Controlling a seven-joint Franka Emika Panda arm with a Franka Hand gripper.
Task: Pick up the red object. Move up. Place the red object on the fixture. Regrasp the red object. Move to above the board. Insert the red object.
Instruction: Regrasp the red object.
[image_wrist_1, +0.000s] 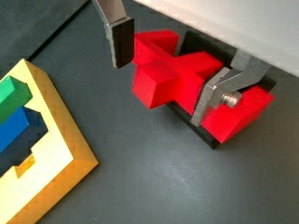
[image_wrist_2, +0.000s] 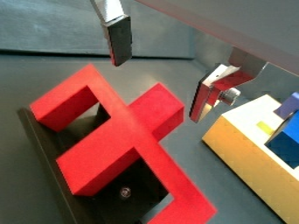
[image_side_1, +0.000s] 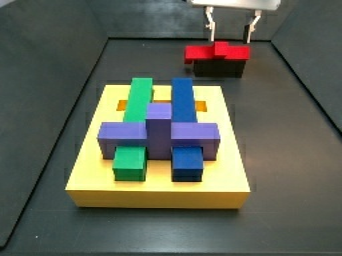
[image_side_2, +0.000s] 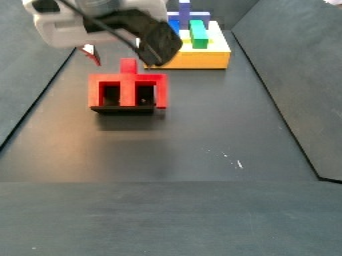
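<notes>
The red object (image_side_1: 218, 51) rests on the fixture (image_side_1: 218, 68) near the desk's far edge, well apart from the board (image_side_1: 163, 180). The gripper (image_wrist_1: 170, 68) hangs just above it, released, its 2 fingers (image_wrist_1: 121, 41) straddling the centre stub, ready to descend and regrasp.

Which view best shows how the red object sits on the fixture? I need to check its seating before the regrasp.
A wrist view: the red object lies on the black fixture, with the open pincer around it. The second wrist view shows mostly its top. Both side views show it small and distant.
</notes>
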